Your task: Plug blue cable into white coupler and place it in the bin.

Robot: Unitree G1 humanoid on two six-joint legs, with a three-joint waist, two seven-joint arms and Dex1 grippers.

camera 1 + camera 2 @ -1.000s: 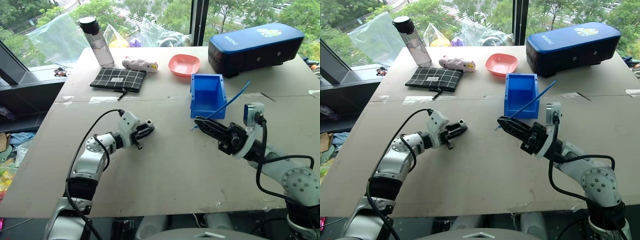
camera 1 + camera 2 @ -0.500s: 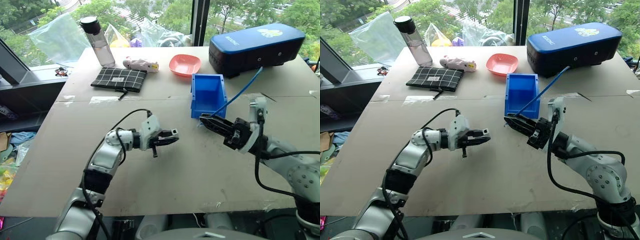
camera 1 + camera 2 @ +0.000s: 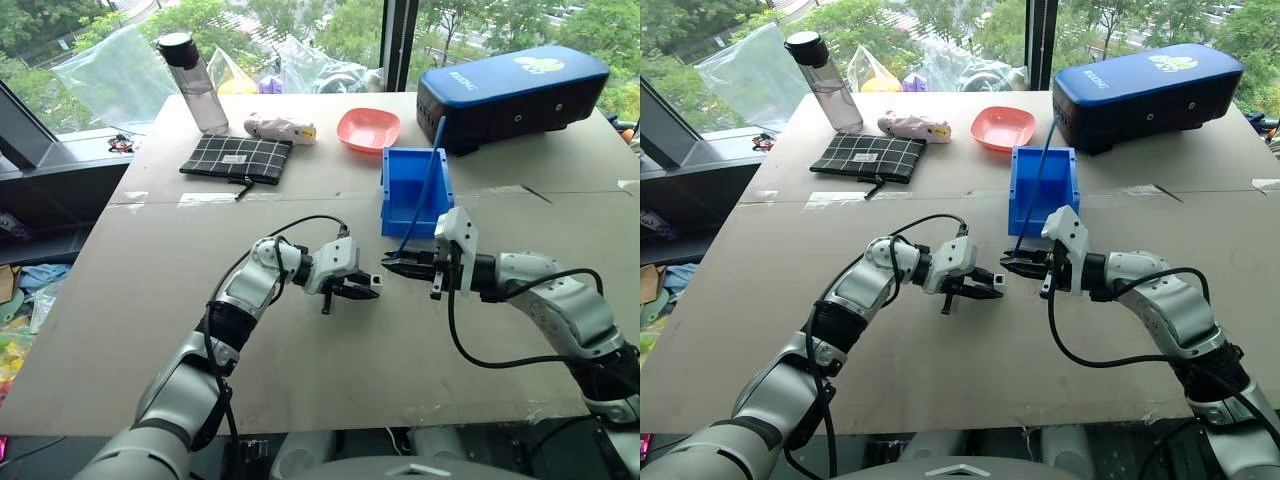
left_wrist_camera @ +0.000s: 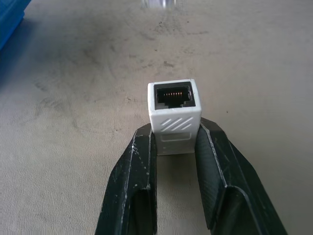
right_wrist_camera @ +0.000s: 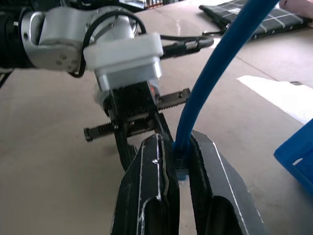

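Pincers (image 4: 173,147) grip boxy white coupler (image 4: 173,115); right (image 5: 177,161) pinches thin blue cable (image 5: 215,73)

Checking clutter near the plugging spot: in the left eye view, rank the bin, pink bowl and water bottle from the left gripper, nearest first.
From the left gripper:
1. bin, just beyond, to its right.
2. pink bowl, farther back.
3. water bottle, far back left.

Two silver-grey arms are showing, built of rounded metallic segments with black joint rings between them; a thin black cable is looping loose along each forearm into a boxy white wrist housing; the left gripper (image 3: 366,290) is showing two black fingers (image 4: 136,196) with ridged inner faces; the right gripper (image 3: 393,266) is wearing matching black fingers (image 5: 151,196); a toothed black rack is running across under the left wrist housing.
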